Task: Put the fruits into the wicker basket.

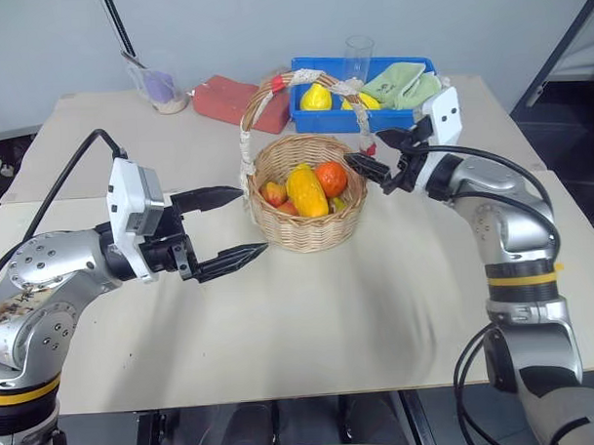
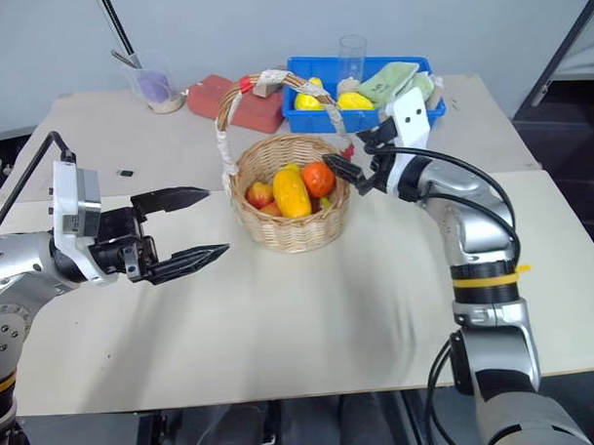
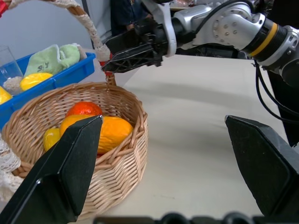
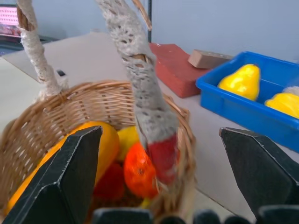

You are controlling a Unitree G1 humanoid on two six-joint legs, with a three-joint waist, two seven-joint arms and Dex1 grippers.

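Nearest, the left end effector (image 1: 229, 225) hovers over the table (image 1: 310, 310) with its fingers spread wide and nothing between them, just beside the wicker basket (image 1: 307, 227). Inside the basket lie the mango-like fruit (image 1: 306, 190) and the round orange fruit (image 1: 331, 178). Beyond, the right end effector (image 1: 380, 153) gapes empty by the basket's handle.

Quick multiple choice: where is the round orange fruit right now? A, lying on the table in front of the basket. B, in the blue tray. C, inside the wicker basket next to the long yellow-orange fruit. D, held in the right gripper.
C: the round orange fruit lies inside the wicker basket beside the long yellow-orange fruit, and both the left gripper and the right gripper are open and empty.
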